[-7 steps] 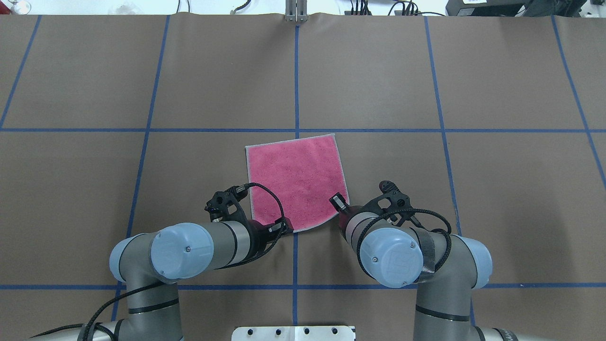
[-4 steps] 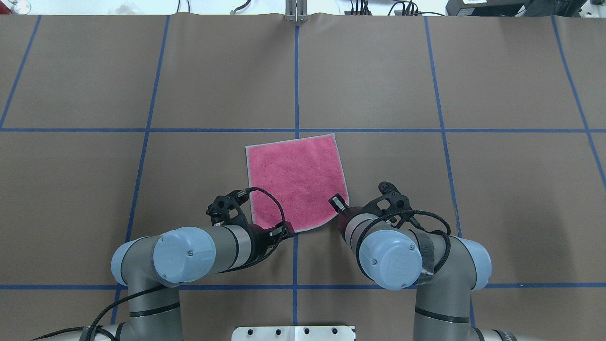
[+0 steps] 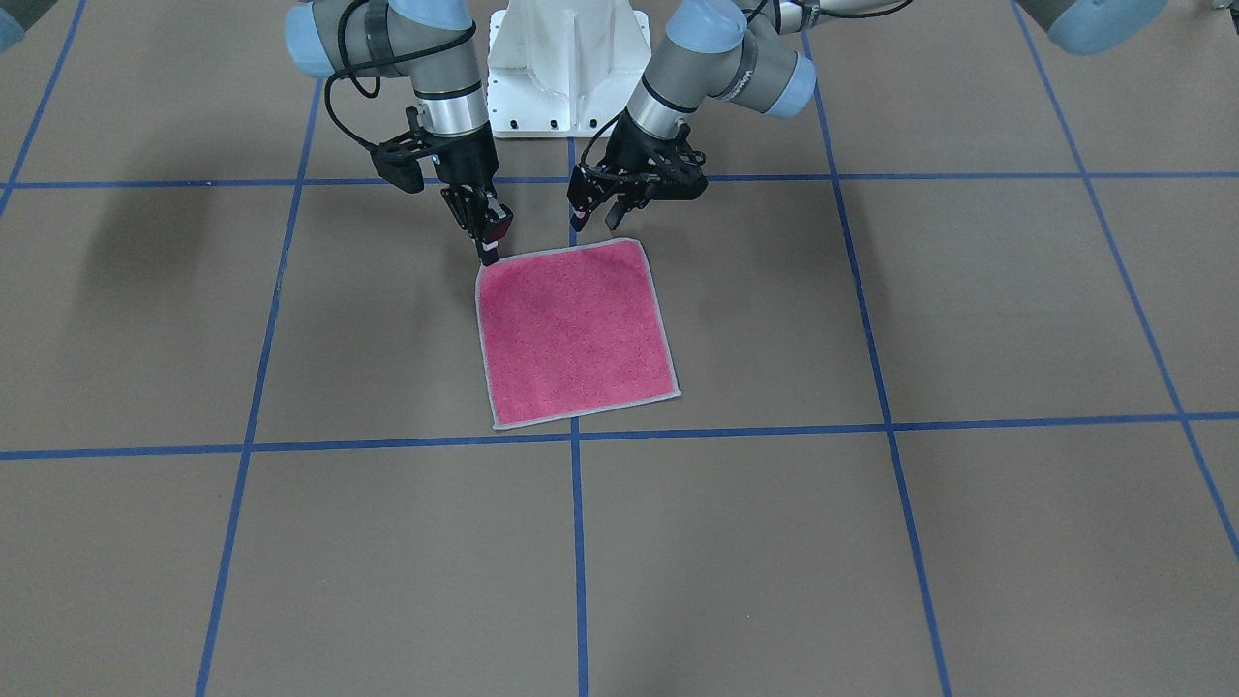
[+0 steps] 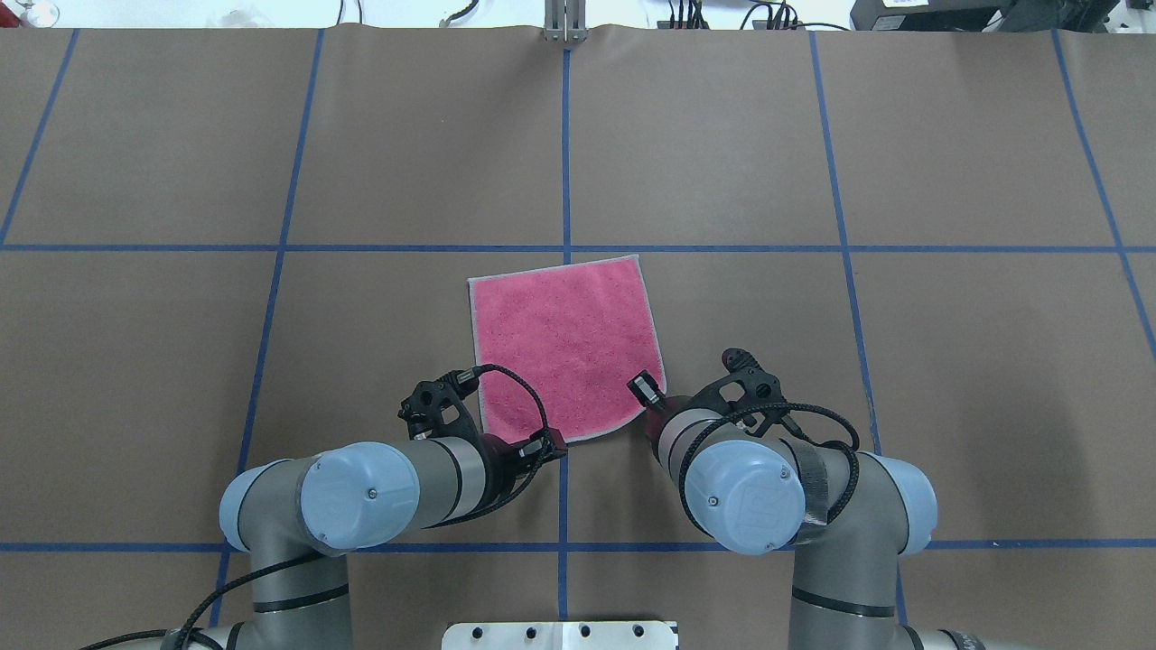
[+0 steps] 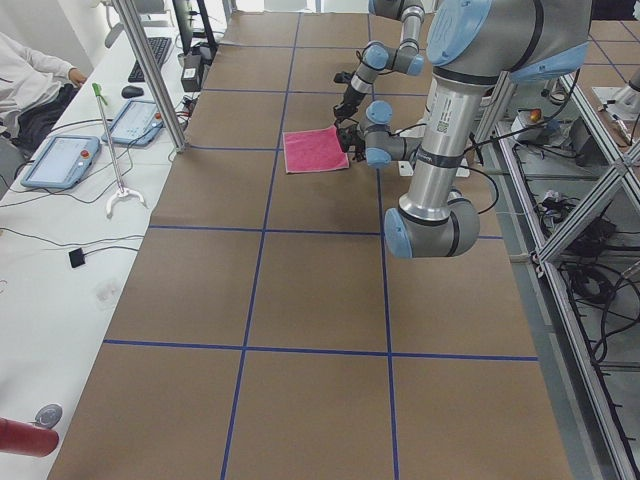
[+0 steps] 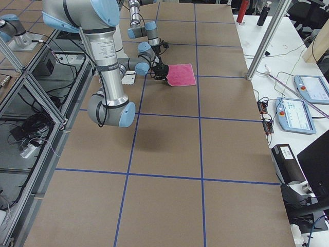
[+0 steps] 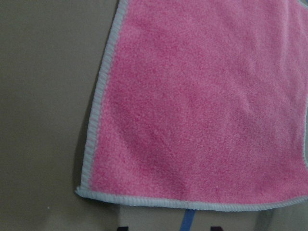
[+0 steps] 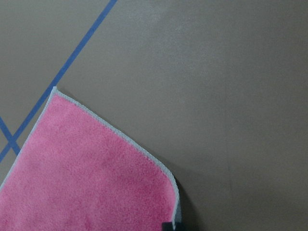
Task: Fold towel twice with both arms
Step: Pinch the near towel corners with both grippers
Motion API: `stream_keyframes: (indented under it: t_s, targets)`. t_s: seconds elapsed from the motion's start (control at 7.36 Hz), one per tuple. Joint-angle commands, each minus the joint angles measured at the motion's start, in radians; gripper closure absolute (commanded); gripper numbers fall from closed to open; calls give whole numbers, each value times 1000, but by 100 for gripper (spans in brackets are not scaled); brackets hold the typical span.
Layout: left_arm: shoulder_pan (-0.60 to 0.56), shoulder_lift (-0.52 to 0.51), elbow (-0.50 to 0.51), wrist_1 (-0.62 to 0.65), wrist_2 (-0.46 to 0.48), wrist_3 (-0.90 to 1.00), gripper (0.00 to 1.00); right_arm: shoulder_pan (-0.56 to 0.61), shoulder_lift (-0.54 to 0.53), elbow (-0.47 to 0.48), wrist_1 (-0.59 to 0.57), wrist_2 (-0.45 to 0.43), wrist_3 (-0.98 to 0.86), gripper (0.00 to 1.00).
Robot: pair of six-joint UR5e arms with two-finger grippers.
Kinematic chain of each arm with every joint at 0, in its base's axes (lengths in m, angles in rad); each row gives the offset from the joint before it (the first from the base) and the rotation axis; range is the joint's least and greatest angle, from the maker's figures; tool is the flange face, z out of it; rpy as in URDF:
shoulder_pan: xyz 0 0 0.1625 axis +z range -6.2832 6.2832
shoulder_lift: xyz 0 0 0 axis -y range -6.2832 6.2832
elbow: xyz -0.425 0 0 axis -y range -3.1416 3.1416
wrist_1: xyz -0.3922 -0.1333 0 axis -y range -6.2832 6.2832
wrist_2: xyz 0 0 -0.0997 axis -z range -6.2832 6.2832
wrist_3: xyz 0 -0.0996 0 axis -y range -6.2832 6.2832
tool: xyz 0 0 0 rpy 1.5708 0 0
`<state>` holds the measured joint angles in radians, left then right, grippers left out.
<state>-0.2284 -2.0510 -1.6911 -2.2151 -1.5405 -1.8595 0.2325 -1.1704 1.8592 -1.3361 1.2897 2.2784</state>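
The towel (image 3: 576,329) lies flat and pink side up near the table's middle, also in the overhead view (image 4: 564,348). My left gripper (image 4: 546,444) is low at the towel's near left corner. In the left wrist view (image 7: 167,227) its two dark fingertips stand apart just before the towel's (image 7: 202,106) grey stitched edge, so it is open. My right gripper (image 3: 489,250) is at the near right corner, which curves up slightly. In the right wrist view the towel's (image 8: 86,168) edge runs into the dark fingertip (image 8: 169,225), and the gripper looks shut on that corner.
Blue tape lines divide the brown table cover (image 4: 813,162) into squares. The white pedestal base (image 3: 566,58) stands just behind the arms. Desks with tablets (image 5: 60,160) and metal posts (image 6: 262,46) line the table's far long side.
My left arm has slid a little to the right and nearer to the base along the towel's near edge. The right arm and the towel have hardly moved.
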Motion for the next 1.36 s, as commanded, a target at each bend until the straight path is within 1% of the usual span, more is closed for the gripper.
stream_keyframes:
  t_s: [0.0,0.41,0.95,1.22]
  targets:
    - [-2,0,5,0,13,-9,38,-1,0,0,0,0,1,100]
    - [-11,3,4,-5,33,-4,42,-1,0,1,0,-1,1,100]
    - [-28,32,-5,-6,33,-6,43,-1,0,0,0,-7,1,100]
    - [-28,41,-12,-8,31,-3,52,-1,0,0,0,-7,0,100]
